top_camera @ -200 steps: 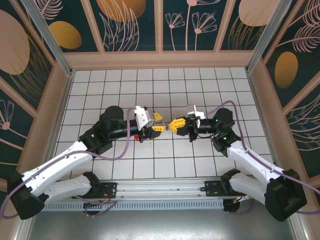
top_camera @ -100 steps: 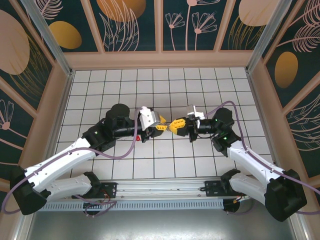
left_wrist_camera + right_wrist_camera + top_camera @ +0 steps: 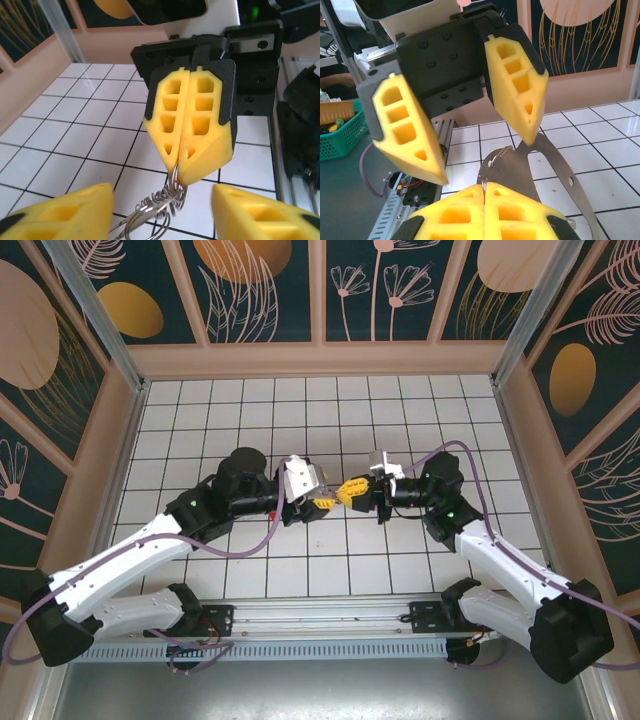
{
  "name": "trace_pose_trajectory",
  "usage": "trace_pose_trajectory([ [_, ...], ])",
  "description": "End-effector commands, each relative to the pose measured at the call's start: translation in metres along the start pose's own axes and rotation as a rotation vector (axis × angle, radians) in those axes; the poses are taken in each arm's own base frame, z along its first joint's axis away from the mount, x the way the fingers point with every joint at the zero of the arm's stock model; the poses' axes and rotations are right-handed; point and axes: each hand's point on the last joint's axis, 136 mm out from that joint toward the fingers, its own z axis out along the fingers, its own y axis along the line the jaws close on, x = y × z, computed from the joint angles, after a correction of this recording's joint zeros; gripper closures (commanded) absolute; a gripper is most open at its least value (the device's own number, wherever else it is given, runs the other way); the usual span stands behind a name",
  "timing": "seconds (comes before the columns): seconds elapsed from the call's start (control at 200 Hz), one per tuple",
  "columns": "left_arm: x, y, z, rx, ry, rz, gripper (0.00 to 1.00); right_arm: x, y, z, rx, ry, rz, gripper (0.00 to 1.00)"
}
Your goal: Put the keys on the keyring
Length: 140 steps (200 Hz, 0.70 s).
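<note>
**Right hand pinches the keyring, left hand open in front of it**

Over the middle of the white tiled tabletop (image 3: 400, 420), the two arms meet tip to tip. In the top view the left hand (image 3: 322, 502) and the right hand (image 3: 347, 493) face each other just apart. Both are raised off the tiles.

The right hand (image 3: 182, 170) has its two yellow fingers pressed flat together. The keyring (image 3: 157, 207) is gripped at their tips. Small silvery wire rings hang in a loose cluster just below the pinch point. From the right wrist camera, the same closed fingers (image 3: 452, 215) sit at the bottom edge. A thin metal ring rises from the seam between them. A flat grey band of the keyring (image 3: 540, 165) curves up and down to the right behind it.

The left hand (image 3: 484, 157) stands open, its yellow fingers (image 3: 410, 135) spread well apart and holding nothing. In its own wrist view the fingertips (image 3: 65, 215) sit at either lower corner. The hanging rings lie in the gap between them. Whether either finger touches the metal cannot be told.

A green basket (image 3: 340, 132) sits off the tabletop at the far left of the right wrist view.
</note>
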Motion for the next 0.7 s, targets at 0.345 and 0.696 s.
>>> trace_pose_trajectory([
  [0.345, 0.017, 0.008, 0.001, -0.045, 0.113, 0.021, 0.39, -0.017, 0.01, 0.003, -0.026, 0.033, 0.025, 1.0],
  [0.696, 0.034, 0.008, 0.005, -0.031, 0.202, 0.041, 0.51, -0.02, 0.022, 0.002, -0.087, 0.04, 0.041, 1.0],
])
